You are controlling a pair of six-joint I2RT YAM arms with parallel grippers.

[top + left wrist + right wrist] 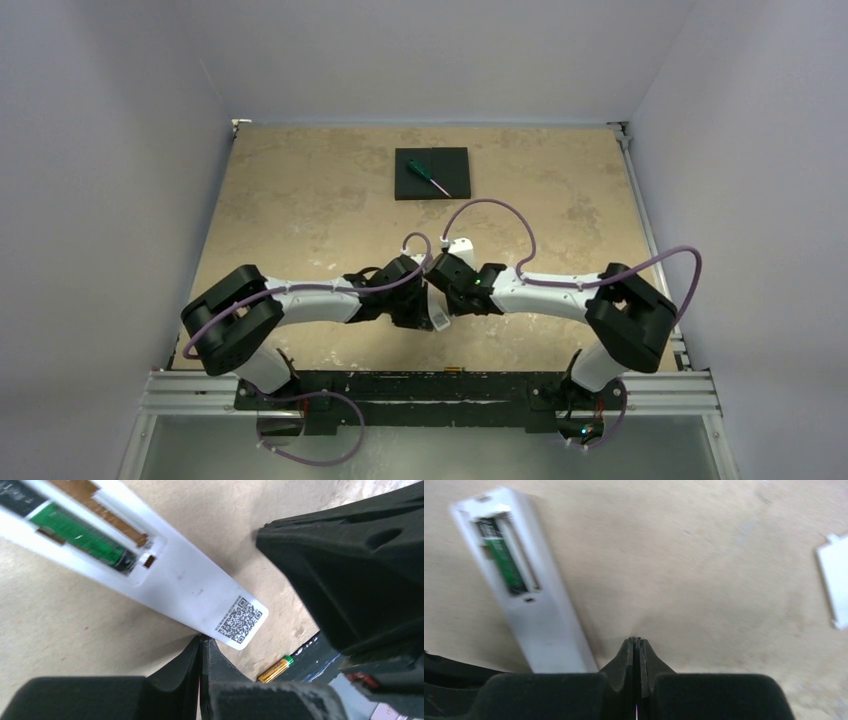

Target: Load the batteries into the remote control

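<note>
Left pincer (201, 647) nearest: my fingers pressed together, nothing held, tips just at QR-label end of remote control (195, 587). Remote lies back-up on table (75, 630), bay open. Green battery (82, 532) seated; slot beside it (107, 511) bare. Spare battery (276, 668) loose at table's front edge, near label end. Right pincer (636, 647) likewise closed, empty. To do well: open one pincer, take spare by middle, match ends to contacts, lay flat into bare slot, other pincer steadying remote.
</note>
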